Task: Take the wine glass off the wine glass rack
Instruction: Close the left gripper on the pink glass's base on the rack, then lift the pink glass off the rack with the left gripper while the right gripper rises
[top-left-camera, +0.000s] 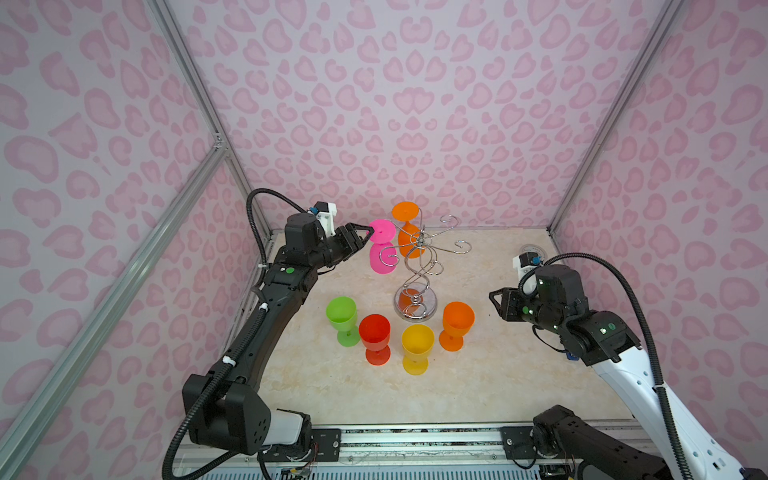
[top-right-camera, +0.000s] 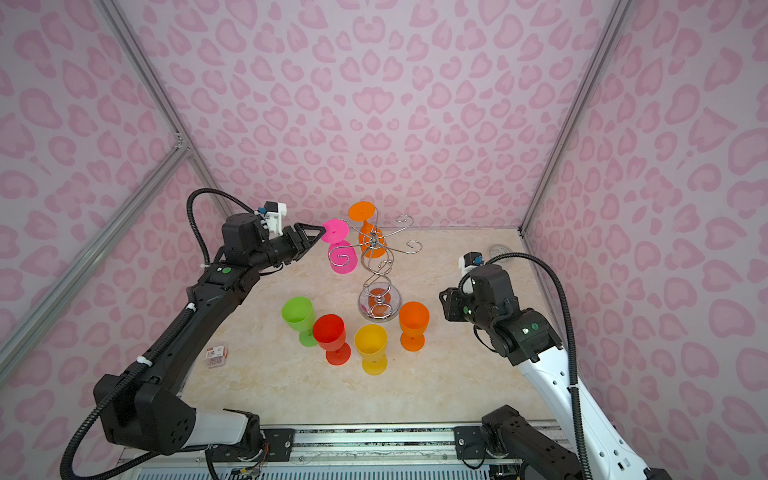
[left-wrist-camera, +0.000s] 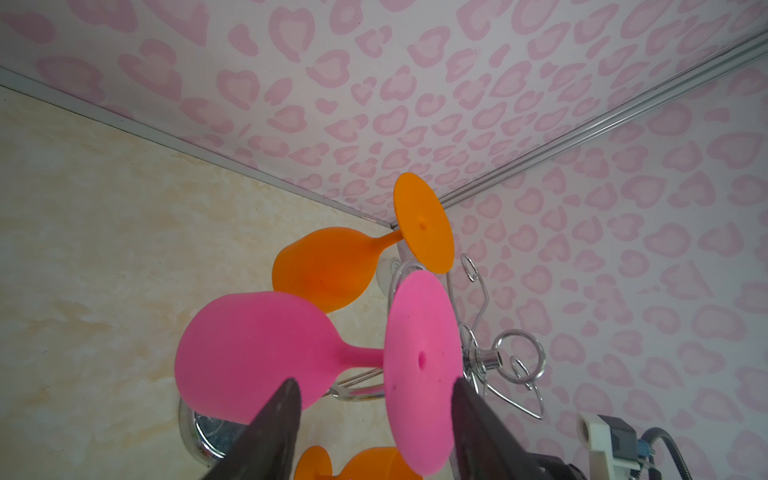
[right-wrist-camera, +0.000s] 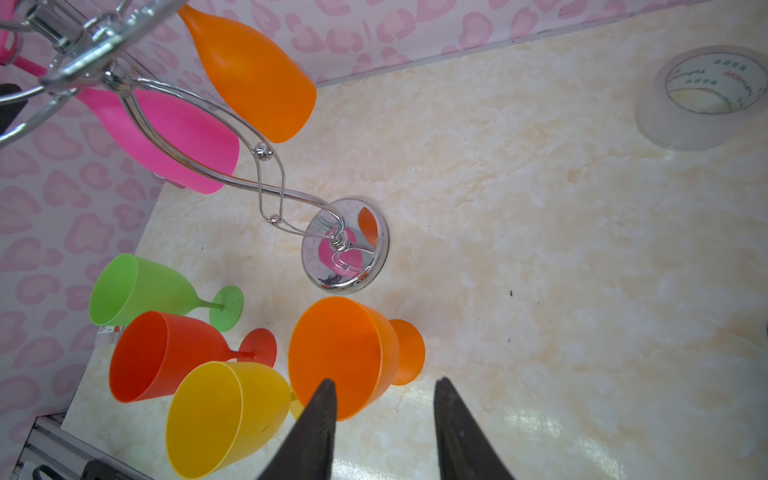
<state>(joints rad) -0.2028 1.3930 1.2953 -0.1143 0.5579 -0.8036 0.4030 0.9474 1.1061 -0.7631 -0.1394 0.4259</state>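
The chrome wine glass rack (top-left-camera: 419, 266) (top-right-camera: 376, 266) stands mid-table on its round mirrored base (right-wrist-camera: 345, 245). Two glasses hang upside down from its hooks: a pink wine glass (top-left-camera: 382, 255) (left-wrist-camera: 253, 349) and an orange one (top-left-camera: 406, 239) (left-wrist-camera: 328, 266). My left gripper (top-left-camera: 368, 233) (left-wrist-camera: 374, 381) is open at the pink glass's foot (left-wrist-camera: 419, 365). The foot disc sits between the fingers, close to one finger (left-wrist-camera: 469, 415), with a gap to the other. My right gripper (top-left-camera: 496, 301) (right-wrist-camera: 385, 381) is open and empty, raised at the right of the rack.
Several glasses stand in front of the rack: green (top-left-camera: 341, 316), red (top-left-camera: 375, 332), yellow (top-left-camera: 417, 343) and orange (top-left-camera: 457, 322). A tape roll (right-wrist-camera: 706, 95) lies at the back right. A small packet (top-right-camera: 216, 355) lies by the left arm. Pink walls enclose three sides.
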